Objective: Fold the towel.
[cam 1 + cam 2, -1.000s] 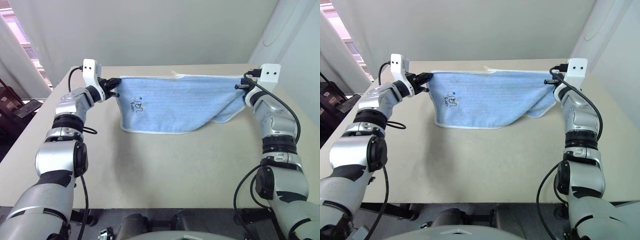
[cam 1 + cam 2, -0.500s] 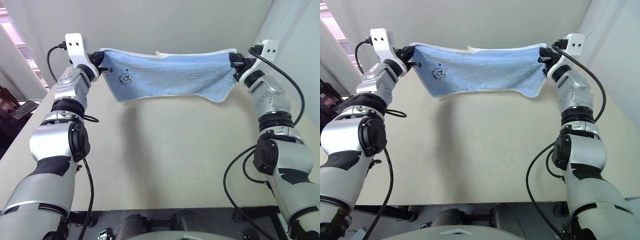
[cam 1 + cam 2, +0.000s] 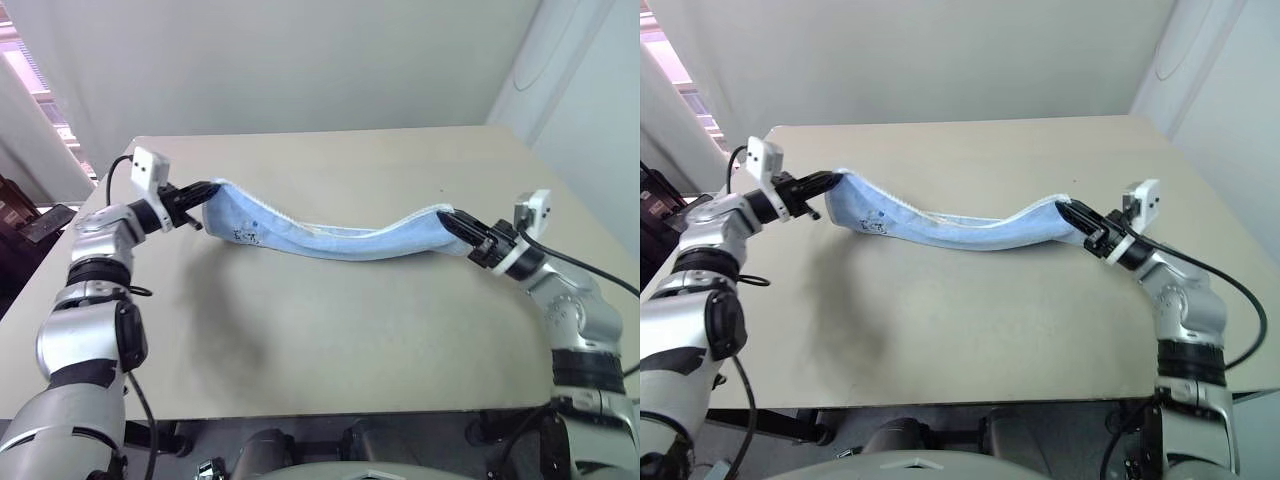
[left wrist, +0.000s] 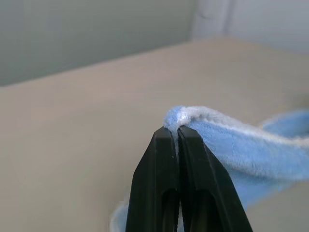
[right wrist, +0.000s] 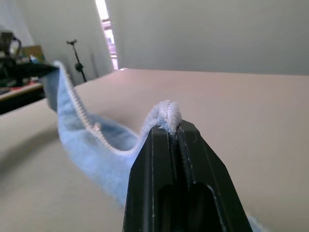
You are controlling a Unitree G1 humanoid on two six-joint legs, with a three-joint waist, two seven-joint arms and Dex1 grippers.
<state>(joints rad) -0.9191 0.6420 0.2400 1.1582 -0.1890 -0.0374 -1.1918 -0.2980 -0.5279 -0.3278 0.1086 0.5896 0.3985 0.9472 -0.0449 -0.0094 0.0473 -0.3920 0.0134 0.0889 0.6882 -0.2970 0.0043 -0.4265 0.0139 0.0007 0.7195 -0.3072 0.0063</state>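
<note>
The light blue towel with white edging stretches across the beige table, sagging onto it in the middle. My left gripper is shut on the towel's left end, held a little above the table. My right gripper is shut on the towel's right end. In the left wrist view the two black fingers pinch the white-edged corner. In the right wrist view the black fingers clamp a bunched corner, and the towel trails away toward the other gripper.
The table's far edge meets a pale wall. A dark piece of furniture stands off the table's left side. A tripod stand shows in the background of the right wrist view.
Both grippers came down and back toward me with the towel. It hung stretched in the air before; now its middle rests on the table.
</note>
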